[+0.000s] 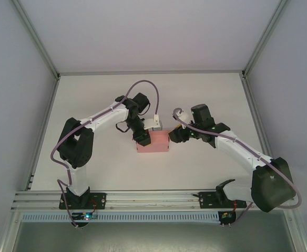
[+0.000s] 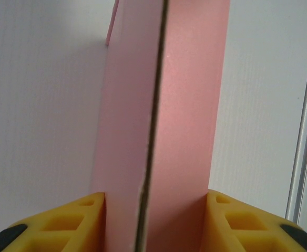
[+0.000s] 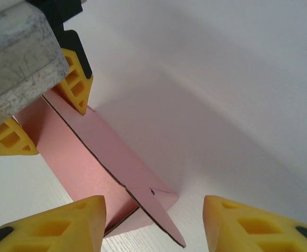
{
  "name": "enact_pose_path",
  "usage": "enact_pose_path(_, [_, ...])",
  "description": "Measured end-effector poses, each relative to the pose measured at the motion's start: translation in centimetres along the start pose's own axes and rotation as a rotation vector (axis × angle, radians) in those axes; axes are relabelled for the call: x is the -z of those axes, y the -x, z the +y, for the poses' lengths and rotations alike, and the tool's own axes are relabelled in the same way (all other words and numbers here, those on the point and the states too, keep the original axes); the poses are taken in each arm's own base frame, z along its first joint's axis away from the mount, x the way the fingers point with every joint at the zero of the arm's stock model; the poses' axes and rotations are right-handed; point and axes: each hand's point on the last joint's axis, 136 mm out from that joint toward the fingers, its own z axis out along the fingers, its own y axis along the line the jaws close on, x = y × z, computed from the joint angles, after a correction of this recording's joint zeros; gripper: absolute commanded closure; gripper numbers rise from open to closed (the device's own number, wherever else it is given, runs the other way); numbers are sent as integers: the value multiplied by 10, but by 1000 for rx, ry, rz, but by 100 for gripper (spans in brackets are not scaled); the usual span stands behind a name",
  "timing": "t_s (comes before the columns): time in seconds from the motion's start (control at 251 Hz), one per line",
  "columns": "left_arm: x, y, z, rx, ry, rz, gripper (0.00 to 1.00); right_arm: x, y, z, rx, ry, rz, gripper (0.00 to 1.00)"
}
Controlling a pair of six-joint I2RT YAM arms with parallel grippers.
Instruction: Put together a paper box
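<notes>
Yellow fingers [image 2: 74,223] of the left gripper [image 2: 153,223] pinch the pink thin-card paper box [image 2: 187,105] from both sides, and a dark seam runs along the face between them. From above, the small, shallow box sits near the middle of the white table [image 1: 90,100], well away from every edge, with one arm at each end. At the right gripper [image 3: 153,226] the jaws stand spread, and the box's end with a loose pointed flap [image 3: 161,223] lies between them, ungripped.

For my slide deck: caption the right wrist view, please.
Left gripper clamps the pink box's far end; right gripper open astride its near end.
</notes>
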Motion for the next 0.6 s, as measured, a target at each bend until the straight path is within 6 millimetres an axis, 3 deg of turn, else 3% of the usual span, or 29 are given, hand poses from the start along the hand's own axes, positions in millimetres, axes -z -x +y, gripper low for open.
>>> enact_pose_path(0.184, [0, 1, 1, 4, -5, -1, 58, -3, 3, 1, 19, 6, 10, 79])
enact_pose_path(0.351, [0, 1, 1, 5, -7, -2, 57, -5, -1, 10, 22, 23, 42, 84])
enact_pose_path(0.523, [0, 2, 1, 13, -7, -2, 57, -7, 0, 11, 5, -12, 53, 100])
enact_pose_path(0.603, [0, 2, 1, 23, -7, -2, 57, -7, 1, 11, -31, -36, 53, 100])
